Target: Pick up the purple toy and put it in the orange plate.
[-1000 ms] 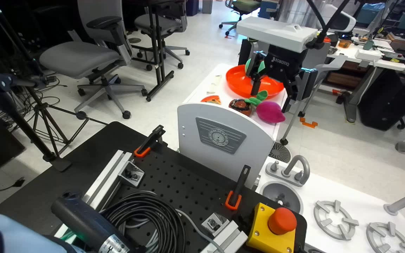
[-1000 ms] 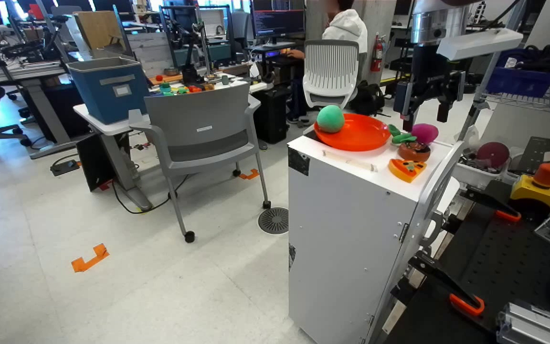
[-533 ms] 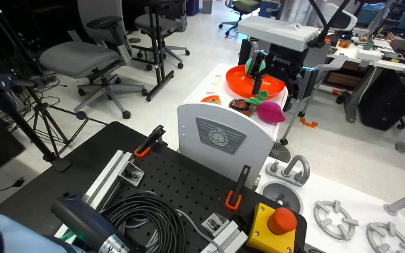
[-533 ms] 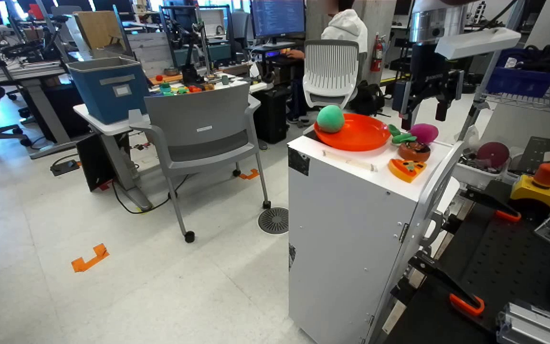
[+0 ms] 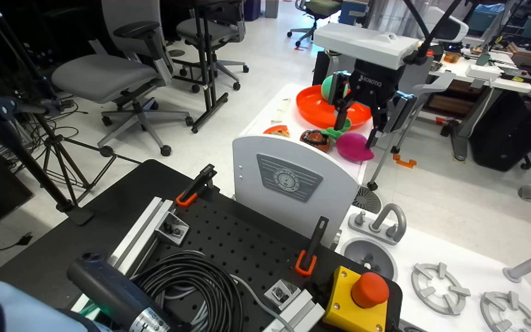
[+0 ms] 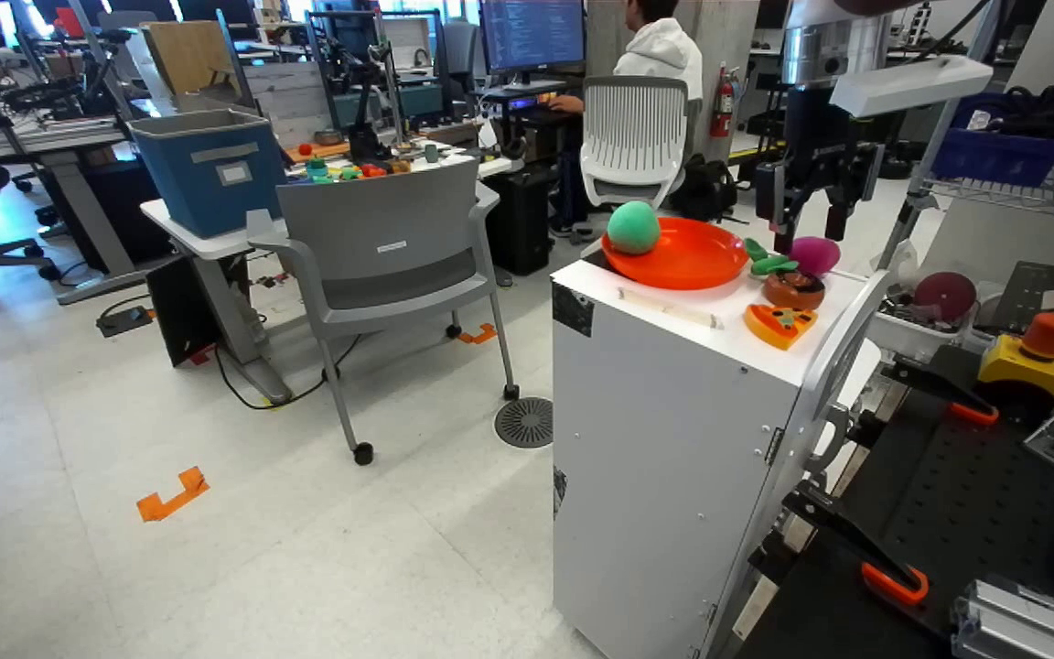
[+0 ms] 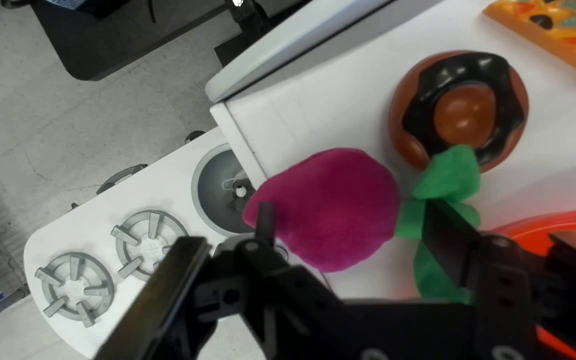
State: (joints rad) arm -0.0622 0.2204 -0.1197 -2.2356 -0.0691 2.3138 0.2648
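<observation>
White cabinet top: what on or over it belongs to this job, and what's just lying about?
For the job:
purple toy, not gripped yet
orange plate, where it should go
pincer, open at the purple toy

Just lying about:
green ball, in the orange plate
donut-like toy
pizza-slice toy

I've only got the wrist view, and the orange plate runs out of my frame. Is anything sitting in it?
Observer: Yes, in both exterior views a green ball sits in the orange plate, on the side away from the purple toy.
Operator: My picture also cuts off the pizza slice. Where's the rest?
Observer: In an exterior view the whole pizza slice lies on the white surface, outside the plate.
Operator: Anybody around?
Observer: A person in a white hoodie, in the background near a monitor.
</observation>
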